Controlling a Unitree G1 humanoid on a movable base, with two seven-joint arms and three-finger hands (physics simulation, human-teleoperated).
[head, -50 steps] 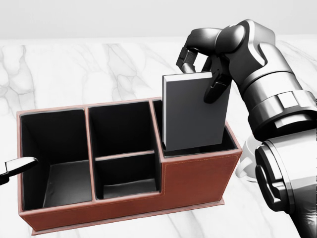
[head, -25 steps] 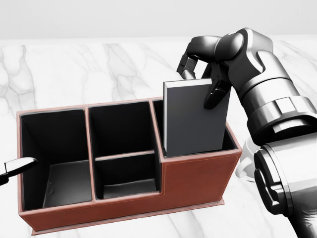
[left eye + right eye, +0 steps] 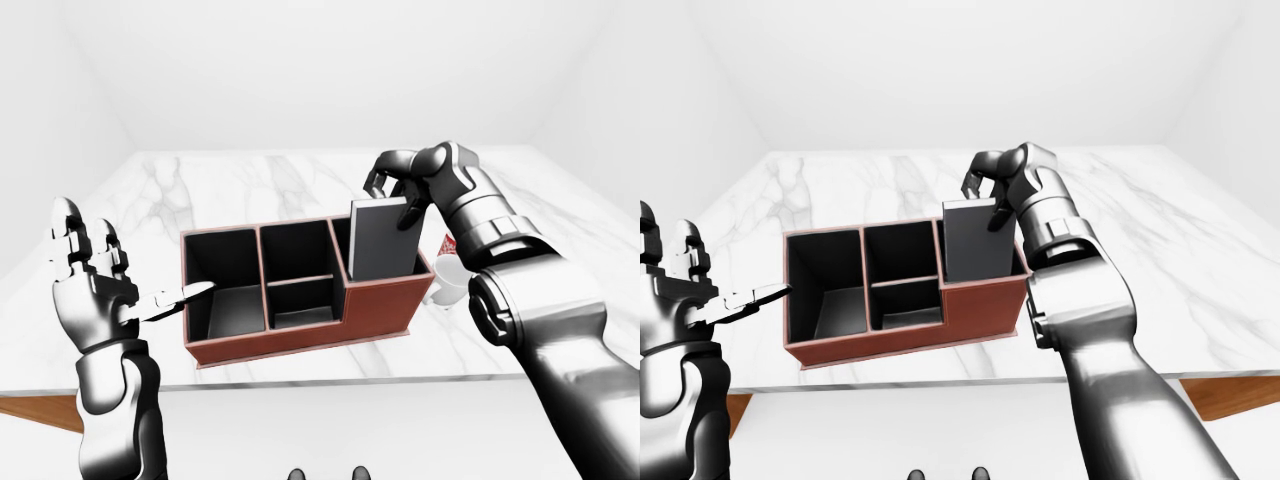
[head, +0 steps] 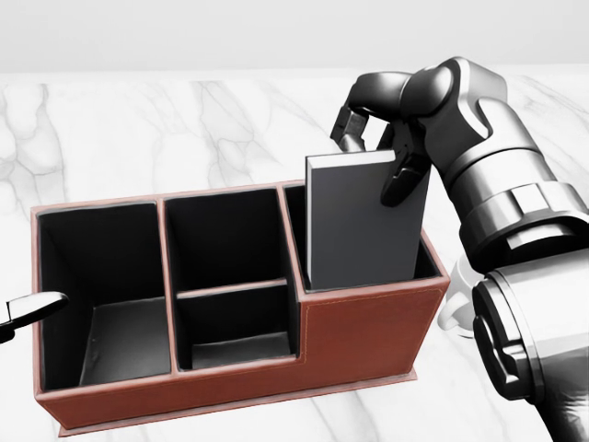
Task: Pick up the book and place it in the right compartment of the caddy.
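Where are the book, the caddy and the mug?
book (image 4: 359, 226): head view, on its grey cover.
caddy (image 4: 368, 327): head view, on its red outer wall under the right compartment.
mug (image 3: 450, 280): left-eye view, on its white side, right of the caddy.

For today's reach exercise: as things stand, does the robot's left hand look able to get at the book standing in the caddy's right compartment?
Probably not easily. The left hand is open at the caddy's far left end, while the book stands in the right compartment with the right hand gripping its top, blocking that approach.
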